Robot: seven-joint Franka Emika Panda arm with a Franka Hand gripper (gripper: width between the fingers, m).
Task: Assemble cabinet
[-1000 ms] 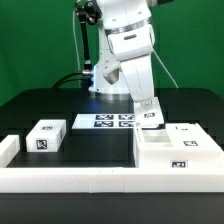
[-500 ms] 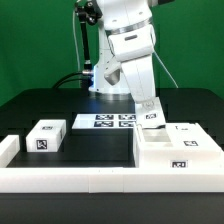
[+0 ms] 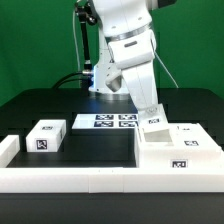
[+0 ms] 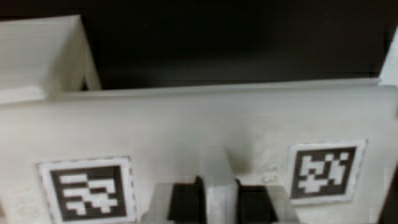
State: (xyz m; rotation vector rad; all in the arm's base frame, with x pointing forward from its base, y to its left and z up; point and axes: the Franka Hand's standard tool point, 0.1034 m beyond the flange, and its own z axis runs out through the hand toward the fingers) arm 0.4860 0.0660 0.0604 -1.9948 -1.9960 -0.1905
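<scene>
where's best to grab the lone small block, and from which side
Grip the block across its two side faces, coming straight down: it sits flat on the table with bare space either side and nothing over it.

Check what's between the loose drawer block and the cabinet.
Exterior view: bare black table between drawer block and cabinet; marker board lies behind that stretch, white rail in front.

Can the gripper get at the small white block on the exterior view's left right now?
Not yet: the block sits alone with nothing over it, but the gripper is still holding another white block at the cabinet.
</scene>
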